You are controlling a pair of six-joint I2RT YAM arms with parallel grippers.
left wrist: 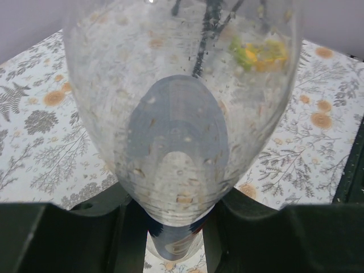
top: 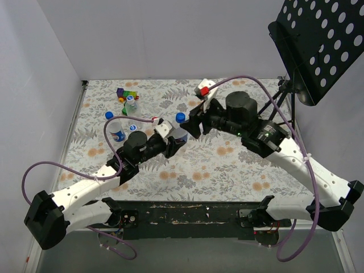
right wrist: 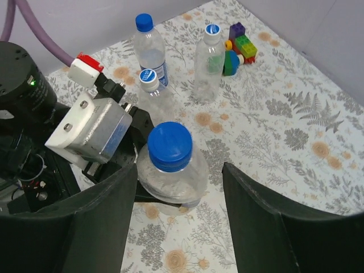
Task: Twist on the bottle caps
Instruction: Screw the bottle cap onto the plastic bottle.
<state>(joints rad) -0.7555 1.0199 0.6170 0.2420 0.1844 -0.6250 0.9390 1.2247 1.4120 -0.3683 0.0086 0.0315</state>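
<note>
Nearest the left wrist camera, the held bottle (left wrist: 179, 142) filled almost the whole view, a clear, crinkled body with its lower part pinched between the two dark fingers (left wrist: 57, 239) of the left gripper (left wrist: 177, 230), which was clamped on it. From above, this bottle was held upright in the air above the middle of the floral tablecloth (top: 227, 165), between the two arms. Its blue cap (right wrist: 169, 146) sat on the neck; whether the cap was fully threaded could not be judged from these views. The right gripper (right wrist: 181, 190) was poised over the bottle's shoulder with its jaws apart, both fingers just short of the cap and apparently clear of it. Three other bottles (right wrist: 151, 51) stood upright well beyond, toward the far left of the cloth, all capped: one with a blue label and blue cap, a shorter one just in front of it, and a taller unlabelled one to the side. Multicoloured toy blocks (right wrist: 239, 45) lay just beside the taller bottle, at the far edge.
</note>
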